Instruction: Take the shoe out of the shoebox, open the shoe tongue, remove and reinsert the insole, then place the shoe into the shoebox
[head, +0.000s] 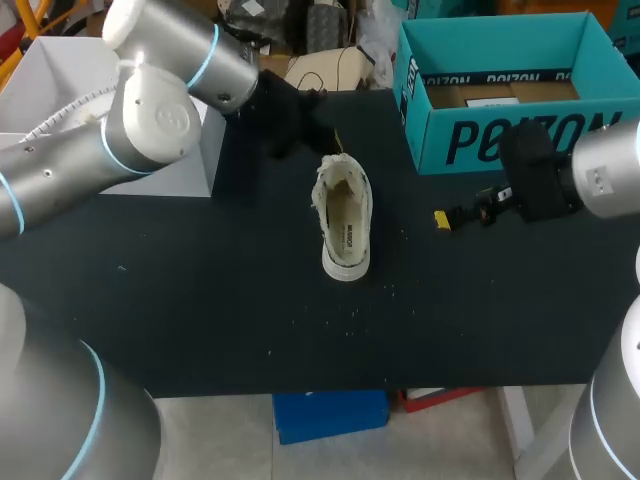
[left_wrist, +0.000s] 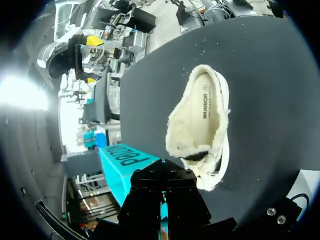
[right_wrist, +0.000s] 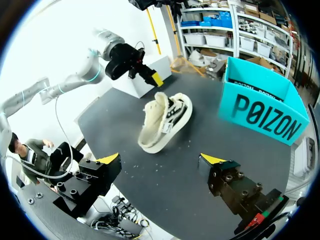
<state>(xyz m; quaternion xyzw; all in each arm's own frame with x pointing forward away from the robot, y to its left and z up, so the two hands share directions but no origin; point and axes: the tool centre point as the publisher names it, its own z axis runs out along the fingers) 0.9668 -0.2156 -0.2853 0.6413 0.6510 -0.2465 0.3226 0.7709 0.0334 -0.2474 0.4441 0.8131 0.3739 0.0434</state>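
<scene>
A cream low shoe (head: 345, 222) lies on the black table (head: 200, 300), heel toward the front edge, its tongue pulled open and the insole (left_wrist: 207, 107) showing inside. The teal shoebox (head: 500, 90) stands open at the back right. My left gripper (head: 318, 125) hovers just behind the shoe's toe end, shut, with nothing seen in it; in its own view the shoe (left_wrist: 200, 125) lies just ahead of the black fingers (left_wrist: 165, 200). My right gripper (right_wrist: 161, 159) is open to the right of the shoe (right_wrist: 162, 120), empty, in front of the shoebox (right_wrist: 262, 105).
An open white box (head: 165, 155) stands at the back left, under my left arm. The shoebox (left_wrist: 125, 160) has cardboard inserts on its floor. Small white specks lie on the table in front of the shoe.
</scene>
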